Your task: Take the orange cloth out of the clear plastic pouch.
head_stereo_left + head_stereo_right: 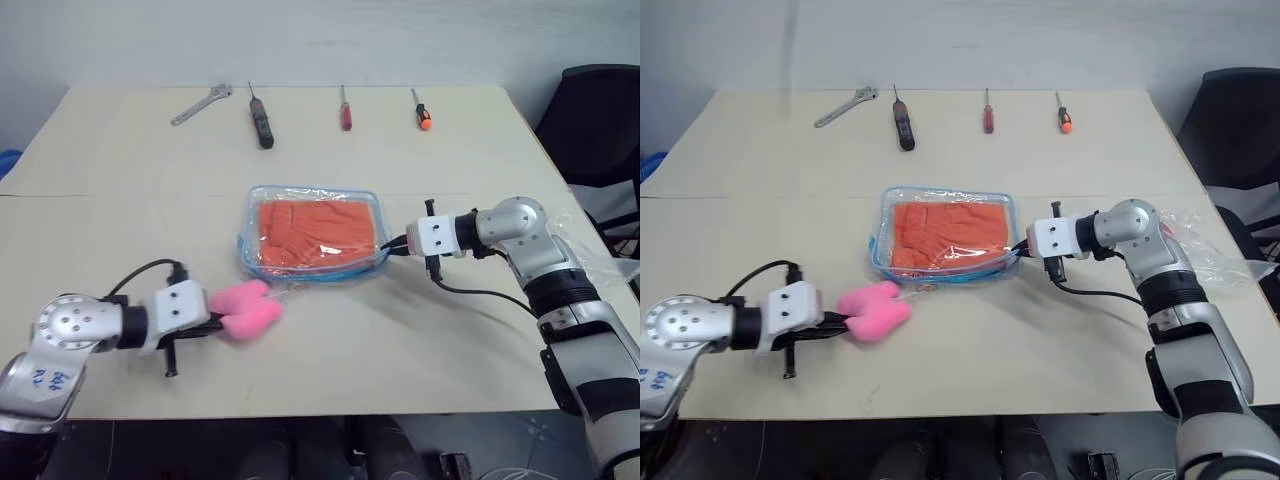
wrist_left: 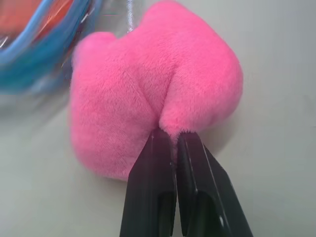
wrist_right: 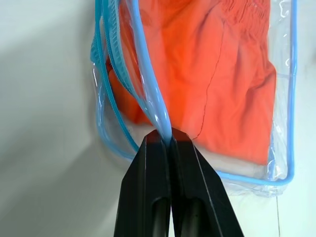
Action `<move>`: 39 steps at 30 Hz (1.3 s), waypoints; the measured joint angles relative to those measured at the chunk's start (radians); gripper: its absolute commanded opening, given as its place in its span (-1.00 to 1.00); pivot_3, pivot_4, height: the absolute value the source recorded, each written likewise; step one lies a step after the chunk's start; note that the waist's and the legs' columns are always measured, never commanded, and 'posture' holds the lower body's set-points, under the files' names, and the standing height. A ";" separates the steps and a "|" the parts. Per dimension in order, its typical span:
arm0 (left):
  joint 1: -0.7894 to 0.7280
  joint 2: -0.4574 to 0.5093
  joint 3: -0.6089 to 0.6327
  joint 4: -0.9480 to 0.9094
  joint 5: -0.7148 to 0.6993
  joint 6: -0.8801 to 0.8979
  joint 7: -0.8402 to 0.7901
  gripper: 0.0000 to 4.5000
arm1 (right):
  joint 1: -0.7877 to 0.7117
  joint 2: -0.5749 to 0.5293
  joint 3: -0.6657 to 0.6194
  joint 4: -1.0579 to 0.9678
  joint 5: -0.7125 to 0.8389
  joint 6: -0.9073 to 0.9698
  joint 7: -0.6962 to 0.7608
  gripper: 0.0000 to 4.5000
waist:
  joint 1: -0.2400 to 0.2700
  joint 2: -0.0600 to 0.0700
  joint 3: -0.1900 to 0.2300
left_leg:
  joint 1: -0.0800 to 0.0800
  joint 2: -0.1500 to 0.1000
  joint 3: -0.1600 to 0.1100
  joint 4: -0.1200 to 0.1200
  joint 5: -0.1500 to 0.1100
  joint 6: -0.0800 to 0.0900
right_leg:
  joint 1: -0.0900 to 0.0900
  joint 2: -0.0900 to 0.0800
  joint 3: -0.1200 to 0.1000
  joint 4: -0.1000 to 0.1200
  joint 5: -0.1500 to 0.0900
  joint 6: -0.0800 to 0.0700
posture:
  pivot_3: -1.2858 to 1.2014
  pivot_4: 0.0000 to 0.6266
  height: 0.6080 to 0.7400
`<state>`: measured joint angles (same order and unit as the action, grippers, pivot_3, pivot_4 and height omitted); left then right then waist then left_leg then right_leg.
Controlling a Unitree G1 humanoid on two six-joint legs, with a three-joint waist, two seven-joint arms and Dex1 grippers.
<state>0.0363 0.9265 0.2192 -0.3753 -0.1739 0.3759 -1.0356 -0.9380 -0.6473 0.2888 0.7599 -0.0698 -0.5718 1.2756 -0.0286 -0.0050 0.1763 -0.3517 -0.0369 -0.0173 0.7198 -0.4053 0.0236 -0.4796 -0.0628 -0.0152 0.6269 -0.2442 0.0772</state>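
The left gripper (image 2: 170, 136) was clamped on the pink heart (image 1: 248, 308), the right gripper (image 3: 167, 137) on the pouch's (image 1: 312, 236) blue trim, cloth (image 1: 318, 232) inside.

The clear plastic pouch (image 1: 312, 232) is glossy transparent film with smooth light blue trim; the orange cloth (image 3: 217, 74) inside is soft matt fabric with stitched seams. The pink heart (image 2: 153, 94) is fluffy plush. The tabletop (image 1: 400, 330) looks smooth and matt beige. The gripper fingers (image 3: 192, 197) are smooth black plastic, and the wrench (image 1: 200, 104) at 11 o'clock is bare metal.
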 measured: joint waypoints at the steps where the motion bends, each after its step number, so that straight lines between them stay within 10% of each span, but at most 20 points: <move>1: 0.025 0.001 0.037 0.000 -0.005 0.005 0.006 -1.00 | 0.000 -0.001 -0.001 0.001 0.001 -0.012 0.002 -1.00 | 0.001 0.000 0.000 | 0.000 0.000 0.000 0.000 0.000 0.000 | 0.000 0.000 0.000 0.000 0.000 0.000 | 0.03 -0.52 1.00; 15: 0.074 0.043 0.212 0.171 -0.042 -0.012 0.035 -1.00 | 0.014 -0.007 -0.005 -0.012 0.036 -0.024 0.028 -1.00 | 0.001 0.001 0.000 | 0.000 0.000 0.000 -0.002 0.000 0.000 | 0.000 0.000 -0.001 -0.001 0.000 0.000 | 0.03 -0.52 1.00; 27: 0.125 -0.008 0.305 0.030 -0.287 0.268 0.017 0.55 | 0.243 -0.077 -0.105 -0.412 0.178 0.379 0.036 0.67 | 0.006 0.000 0.000 | 0.000 0.000 -0.002 -0.001 0.000 0.000 | 0.000 -0.001 -0.001 -0.001 0.000 0.000 | 0.03 -0.52 1.00; 31: -0.017 0.085 0.385 0.035 -0.434 0.404 -0.010 0.56 | 0.367 -0.112 -0.172 -0.669 0.288 0.625 -0.001 0.81 | 0.021 0.001 0.000 | 0.000 0.000 -0.003 -0.001 0.000 0.000 | 0.001 -0.001 -0.001 -0.001 0.000 0.000 | 0.03 -0.52 1.00; 39: -0.395 0.089 -0.174 0.045 -0.167 0.135 0.005 0.56 | 0.544 -0.144 -0.220 -1.088 0.503 1.005 -0.068 0.81 | 0.039 0.003 -0.001 | 0.000 -0.003 -0.002 -0.001 0.000 0.000 | 0.001 -0.002 -0.002 -0.001 0.000 0.000 | 0.03 -0.52 1.00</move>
<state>-0.3589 1.0160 0.0454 -0.3299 -0.3404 0.5107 -1.0302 -0.3943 -0.7916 0.0685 -0.3284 0.4327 0.4329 1.2079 0.0099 -0.0020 0.1752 -0.3520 -0.0398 -0.0196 0.7193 -0.4055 0.0238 -0.4783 -0.0645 -0.0167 0.6262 -0.2439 0.0776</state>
